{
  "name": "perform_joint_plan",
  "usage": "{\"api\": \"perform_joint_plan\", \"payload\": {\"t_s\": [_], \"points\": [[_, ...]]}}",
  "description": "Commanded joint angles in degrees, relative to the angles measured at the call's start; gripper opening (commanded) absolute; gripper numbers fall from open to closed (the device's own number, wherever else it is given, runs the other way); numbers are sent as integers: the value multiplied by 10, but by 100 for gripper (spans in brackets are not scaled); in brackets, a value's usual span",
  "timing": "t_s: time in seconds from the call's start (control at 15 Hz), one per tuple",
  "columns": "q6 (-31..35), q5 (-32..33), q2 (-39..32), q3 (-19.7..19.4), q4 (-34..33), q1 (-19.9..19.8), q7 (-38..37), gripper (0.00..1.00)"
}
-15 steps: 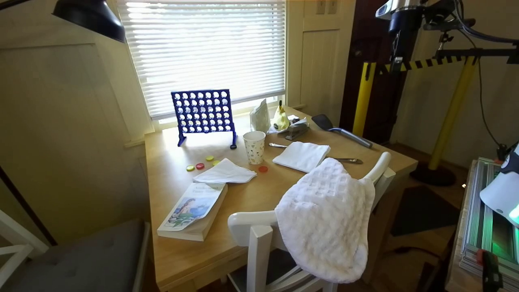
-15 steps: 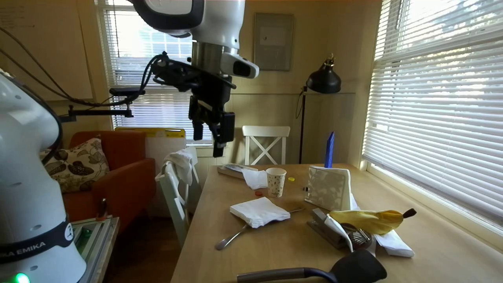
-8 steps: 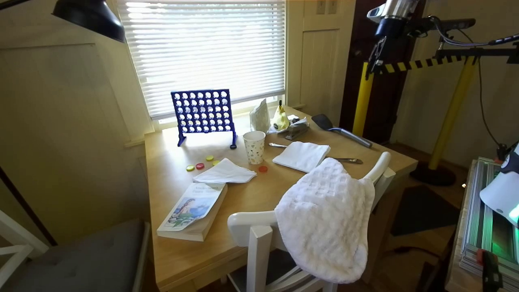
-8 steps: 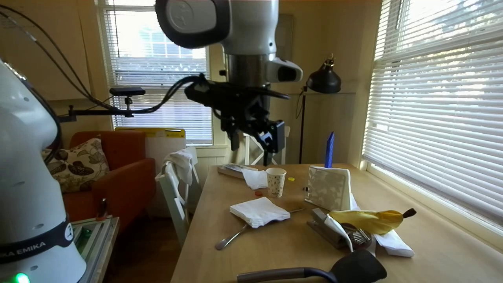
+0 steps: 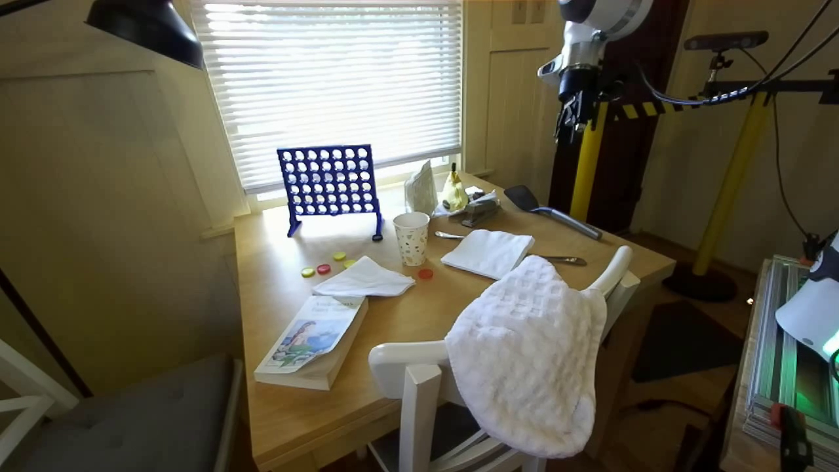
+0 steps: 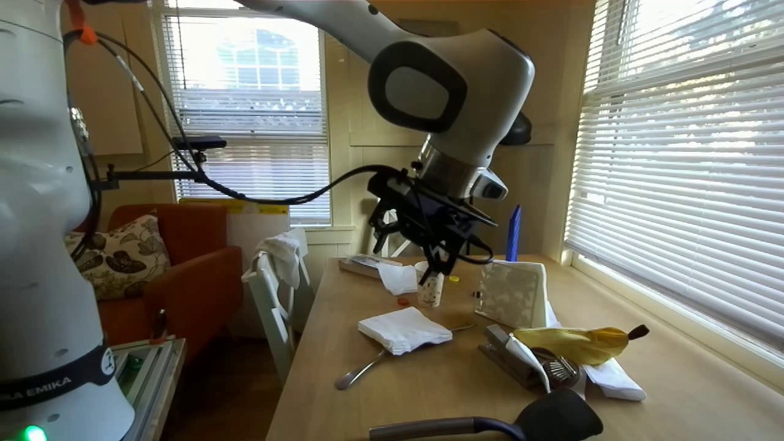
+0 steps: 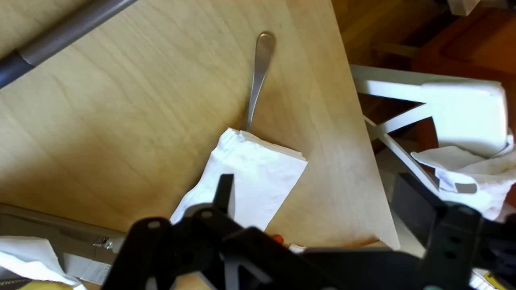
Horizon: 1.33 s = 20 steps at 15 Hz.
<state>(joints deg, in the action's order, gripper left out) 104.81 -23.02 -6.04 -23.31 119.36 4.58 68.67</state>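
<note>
Over the wooden table point(image 6: 429, 386), the gripper point(image 7: 313, 176) hangs well clear of the surface, its two black fingers spread wide apart. Below it I see a stack of white napkins point(image 7: 258, 173) lying flat, a metal utensil point(image 7: 260, 76) poking out from under one edge. Near the stack a speckled paper cup point(image 5: 411, 242) stands upright, a red disc point(image 5: 425, 273) close to its foot. A black spatula point(image 6: 558, 418) lies apart from these, near the table's end.

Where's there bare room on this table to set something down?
Bare tabletop shows between the book and the towel-draped chair, and between the napkin stack, stapler and spatula. It's crowded toward the window, where the stapler, yellow item and loose napkin bunch together.
</note>
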Motion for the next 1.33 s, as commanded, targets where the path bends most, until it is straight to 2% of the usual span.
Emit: {"api": "perform_joint_plan", "payload": {"t_s": [0.0,0.2,0.4,0.8,1.07,1.27], "points": [[-8,10,-9,66,-15,-66,-3,100],[-20,15,-17,67,-29,-74,2,100],[-23,-92,-63,96,-35,-119,-3,100],[36,-272,-162,144,-14,-183,13,100],[74,-413,-222,173,-16,-199,45,100],[81,-447,-268,180,-38,-185,35,100]]}}
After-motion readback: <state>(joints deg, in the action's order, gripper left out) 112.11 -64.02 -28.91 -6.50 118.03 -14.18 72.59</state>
